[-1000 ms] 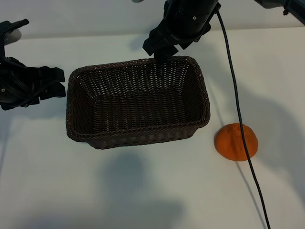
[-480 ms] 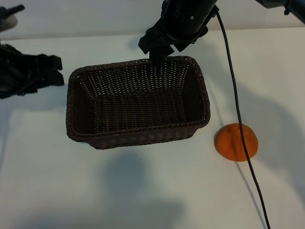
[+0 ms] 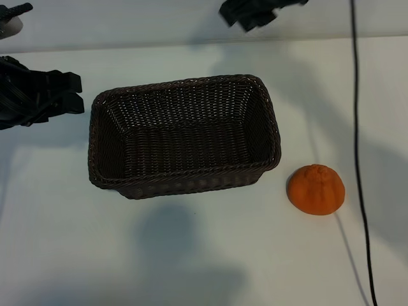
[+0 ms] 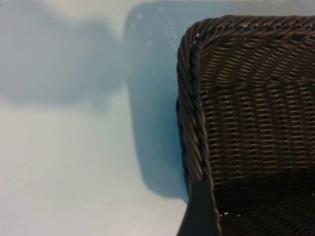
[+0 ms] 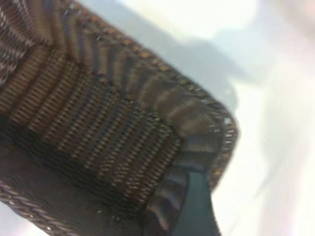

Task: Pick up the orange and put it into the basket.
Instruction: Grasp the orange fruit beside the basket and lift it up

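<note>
Exterior view from above shows the dark brown wicker basket sitting on the white table with nothing inside it. A black cable hangs down the right part of the scene, running just beside the orange without covering it. The orange rests on the table off the basket's right end, near its front corner, apart from the wicker. Nothing lies between the fruit and the basket except bare tabletop and soft shadows.

My left gripper sits by the basket's left end, just short of the braided rim, holding nothing; its dark fingers point toward the wicker and stand spread apart. From my left wrist, I see the basket's rounded corner and the table beside it, with one dark fingertip showing against the rim.

My right gripper is up beyond the basket's far long side, partly cut off by the frame edge, well apart from the orange and carrying nothing. I cannot tell from that glimpse how its jaws stand. From my right wrist, the basket's interior and a corner fill the scene, blurred, with one dark finger over the weave.

No brand, label or writing can be read anywhere.
</note>
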Available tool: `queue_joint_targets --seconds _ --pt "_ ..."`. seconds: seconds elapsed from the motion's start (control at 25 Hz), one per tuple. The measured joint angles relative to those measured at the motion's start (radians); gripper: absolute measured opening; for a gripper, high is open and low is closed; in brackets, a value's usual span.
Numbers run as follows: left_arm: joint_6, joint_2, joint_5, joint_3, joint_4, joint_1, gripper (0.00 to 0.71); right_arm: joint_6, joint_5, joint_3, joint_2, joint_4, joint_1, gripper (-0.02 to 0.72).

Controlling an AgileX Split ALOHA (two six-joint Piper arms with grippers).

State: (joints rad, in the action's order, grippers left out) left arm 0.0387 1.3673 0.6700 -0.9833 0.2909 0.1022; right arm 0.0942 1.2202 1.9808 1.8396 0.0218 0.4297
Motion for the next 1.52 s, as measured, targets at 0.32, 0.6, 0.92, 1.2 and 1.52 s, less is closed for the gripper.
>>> queue_joint_targets --seconds 0.32,0.6,0.92,1.2,1.52 --pt "0.0 0.0 0.0 0.0 0.0 0.0 0.591 0.0 0.002 -0.304 -0.152 0.037 -0.107 0.539" --pt "0.0 0.0 0.004 0.0 -0.001 0.0 0.591 0.002 -0.001 -0.499 -0.193 0.046 -0.176 0.539" --pt "0.0 0.0 0.007 0.0 -0.001 0.0 0.591 0.022 -0.002 -0.641 -0.193 0.028 -0.178 0.539" --pt "0.0 0.0 0.008 0.0 -0.002 0.0 0.591 0.022 -0.053 -0.725 -0.194 -0.036 -0.178 0.539" --pt "-0.002 0.0 0.018 0.0 -0.004 0.0 0.591 0.023 -0.217 -0.88 -0.194 -0.071 -0.178 0.538"
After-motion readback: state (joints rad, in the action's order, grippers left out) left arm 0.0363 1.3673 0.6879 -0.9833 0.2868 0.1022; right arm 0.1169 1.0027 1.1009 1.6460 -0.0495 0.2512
